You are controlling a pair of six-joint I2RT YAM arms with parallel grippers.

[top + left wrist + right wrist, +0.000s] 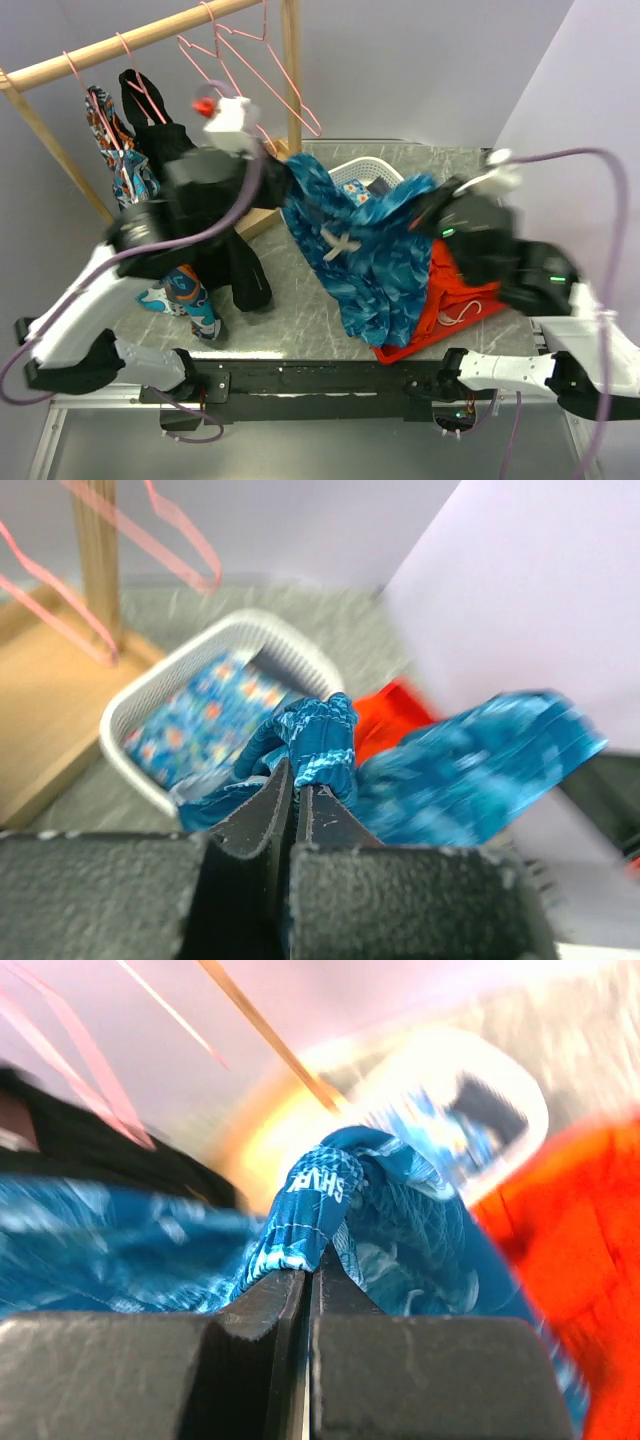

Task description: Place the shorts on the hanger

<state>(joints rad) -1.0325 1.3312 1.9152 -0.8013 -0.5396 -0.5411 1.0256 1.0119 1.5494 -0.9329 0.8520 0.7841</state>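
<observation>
While both grippers, L (297, 788) & R (311, 1272), are pinched shut on the shorts (370, 250), held spread mid-frame, the hanger (283, 88) upper-centre hangs bare, so threading's still left.

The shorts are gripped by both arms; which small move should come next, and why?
Probably pull both arms apart to shake out the shorts. The left fingers and right fingers are each shut on a bunch of the shorts, which stretch between them, the lower part draped over the orange garment, not yet on any hanger.
</observation>
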